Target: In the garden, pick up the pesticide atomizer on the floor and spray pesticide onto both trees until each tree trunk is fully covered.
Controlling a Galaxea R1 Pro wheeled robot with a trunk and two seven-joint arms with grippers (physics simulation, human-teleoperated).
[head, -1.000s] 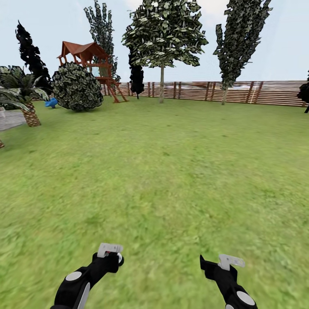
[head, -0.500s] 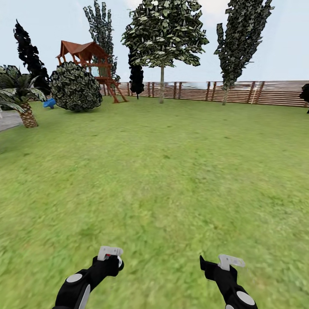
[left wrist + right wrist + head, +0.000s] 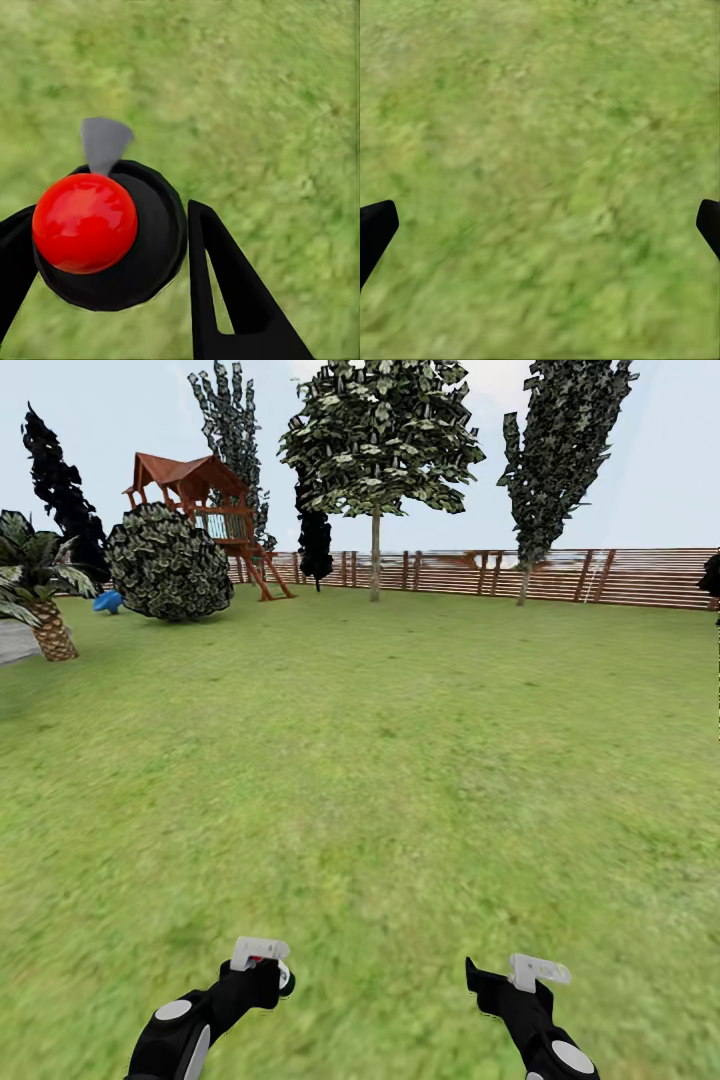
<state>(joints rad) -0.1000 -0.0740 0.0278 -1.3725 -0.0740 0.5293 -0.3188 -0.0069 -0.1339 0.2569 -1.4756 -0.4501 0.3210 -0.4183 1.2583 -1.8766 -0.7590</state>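
Observation:
My left gripper (image 3: 262, 960) hangs low over the grass, shut on the pesticide atomizer (image 3: 105, 232). In the left wrist view the atomizer is a dark round body with a red knob and a grey nozzle tip, held between the two black fingers (image 3: 225, 285). A speck of that red shows at the gripper in the head view. My right gripper (image 3: 505, 972) is beside it, open, with only grass between its fingertips (image 3: 376, 225). Two tall trees stand far ahead by the fence, one with a broad crown (image 3: 376, 555) and one slimmer (image 3: 524, 575).
A green lawn (image 3: 400, 740) stretches to a slatted wooden fence (image 3: 620, 575). At the far left stand a wooden playhouse (image 3: 205, 495), a blue slide (image 3: 106, 601), a round bush (image 3: 168, 565) and a palm (image 3: 45, 625). A pale paved patch (image 3: 12, 642) lies at the left edge.
The whole head view has shifted, with the bush, the palm and the playhouse drifting left: the camera has moved. The right arm holds the same pose; the left gripper has moved slightly down and to the right, still shut on the atomizer.

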